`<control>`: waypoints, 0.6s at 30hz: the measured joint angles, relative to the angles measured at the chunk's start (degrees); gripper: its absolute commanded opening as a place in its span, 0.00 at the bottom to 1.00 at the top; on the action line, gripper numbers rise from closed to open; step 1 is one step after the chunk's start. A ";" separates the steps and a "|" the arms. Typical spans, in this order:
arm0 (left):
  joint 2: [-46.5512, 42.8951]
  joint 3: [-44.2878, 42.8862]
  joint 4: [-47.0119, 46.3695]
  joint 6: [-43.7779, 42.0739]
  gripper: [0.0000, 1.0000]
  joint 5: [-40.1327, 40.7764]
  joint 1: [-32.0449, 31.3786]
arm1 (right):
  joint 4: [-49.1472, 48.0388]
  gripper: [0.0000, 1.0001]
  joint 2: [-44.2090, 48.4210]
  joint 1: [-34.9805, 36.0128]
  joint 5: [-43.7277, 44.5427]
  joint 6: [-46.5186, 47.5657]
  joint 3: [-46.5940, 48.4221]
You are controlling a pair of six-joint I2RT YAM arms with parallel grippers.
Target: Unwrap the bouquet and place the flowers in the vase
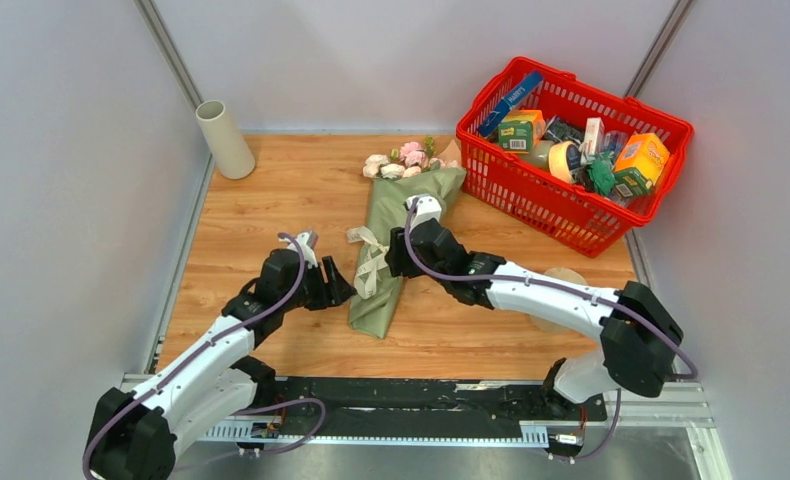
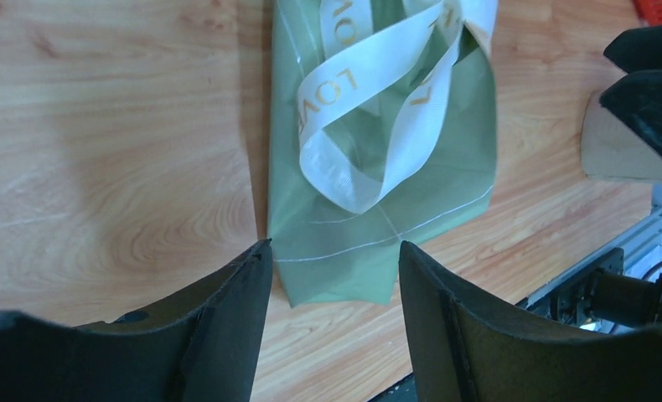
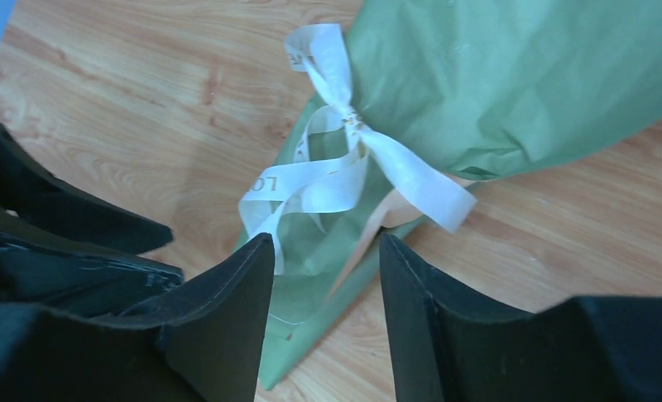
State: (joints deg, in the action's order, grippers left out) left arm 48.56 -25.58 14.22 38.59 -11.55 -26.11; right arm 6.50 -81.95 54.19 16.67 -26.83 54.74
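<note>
At the bottom of the top view, the two arms rise from a dark rail along the near edge of the desk (image 1: 271, 200). The left tool (image 1: 339, 290) sits at lower centre, jaws apart either side of the narrow end of the bouquet (image 1: 386, 205), with nothing clamped. The right tool (image 1: 391, 262) hangs just above it from the other side, jaws also apart over the cream ribbon (image 1: 366, 255), gripping nothing.

The bouquet lies diagonally at centre frame. Its flowers (image 1: 401, 160) point towards the upper middle, near the far edge. Bare wood lies open to the left of the paper. To the right, a red basket (image 1: 531, 190) full of packets fills the upper right corner, close beside the flower end. The vase (image 1: 224, 140) stands tilted at the upper left corner against the pale wall, well apart from the bouquet. Grey panels close three sides.
</note>
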 measured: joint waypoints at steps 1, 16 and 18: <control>-0.07 1.64 -1.75 1.11 0.63 -0.42 0.00 | -0.26 0.54 -0.66 0.00 -0.85 -0.96 0.28; -0.22 10.95 -11.08 7.65 0.60 -2.45 0.00 | -3.15 0.37 -12.68 -0.11 -4.44 -12.39 0.79; -0.22 10.95 -11.23 7.65 0.60 -2.29 -0.02 | -3.02 0.36 -12.48 -0.13 -3.30 -12.76 -0.22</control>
State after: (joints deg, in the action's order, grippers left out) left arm 48.34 -14.63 2.98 46.24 -13.85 -26.13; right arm 3.49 -94.43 54.06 13.37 -39.59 54.52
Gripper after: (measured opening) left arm 0.603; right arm 0.380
